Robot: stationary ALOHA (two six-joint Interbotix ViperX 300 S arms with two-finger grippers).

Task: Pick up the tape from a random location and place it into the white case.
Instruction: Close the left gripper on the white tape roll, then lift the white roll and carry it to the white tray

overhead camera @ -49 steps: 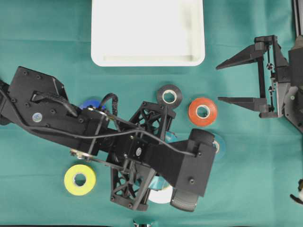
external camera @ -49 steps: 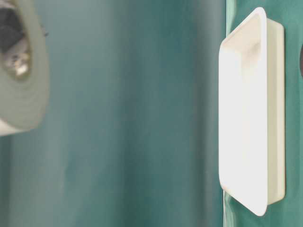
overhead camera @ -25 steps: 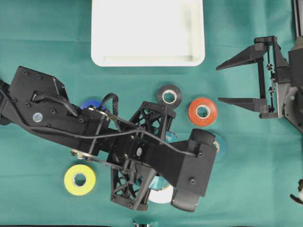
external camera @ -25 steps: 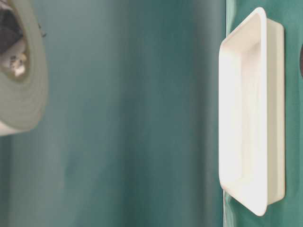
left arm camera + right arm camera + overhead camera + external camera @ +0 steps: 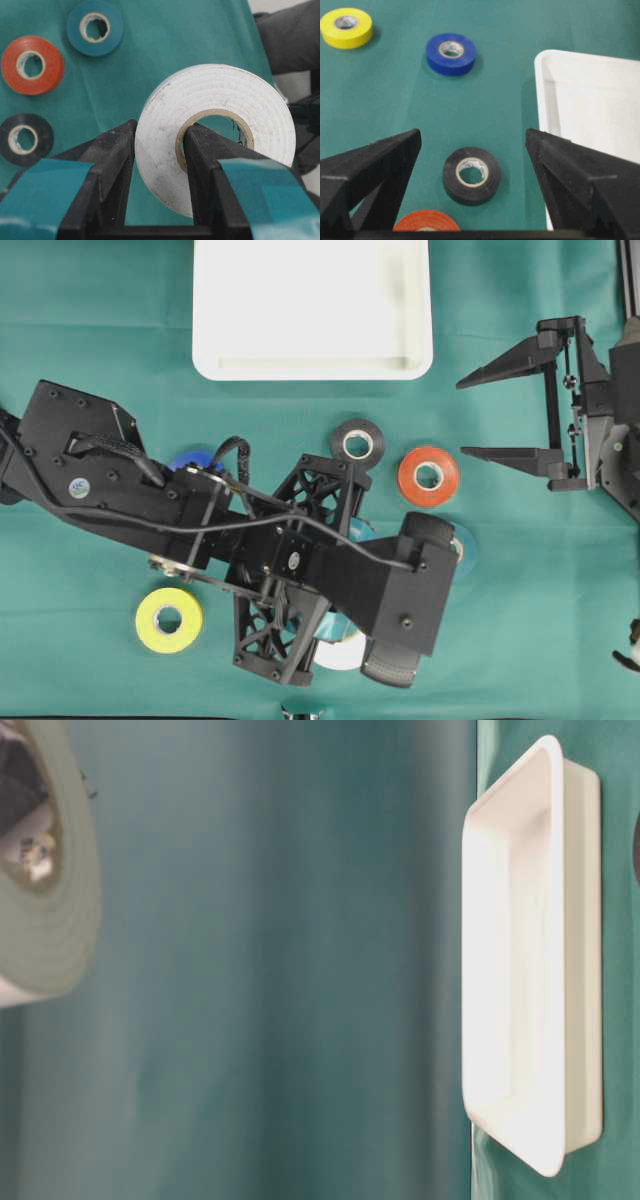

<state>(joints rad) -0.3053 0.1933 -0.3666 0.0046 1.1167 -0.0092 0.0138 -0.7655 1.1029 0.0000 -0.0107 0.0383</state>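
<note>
The white case (image 5: 312, 310) lies empty, well beyond the fingertips. The left gripper (image 5: 157, 165) clamps the white tape (image 5: 215, 142): one finger (image 5: 112, 170) outside the roll wall, the other inside the core, apparently securing it for transfer. The right gripper (image 5: 470, 415) stands wide, empty, near the orange tape (image 5: 428, 476).

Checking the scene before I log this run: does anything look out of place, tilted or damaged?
Only the white tape roll stands out: it is tilted on edge, pinched through its core by the left gripper. The other rolls lie flat on the cloth, and the white case sits square, with nothing in it.
</note>
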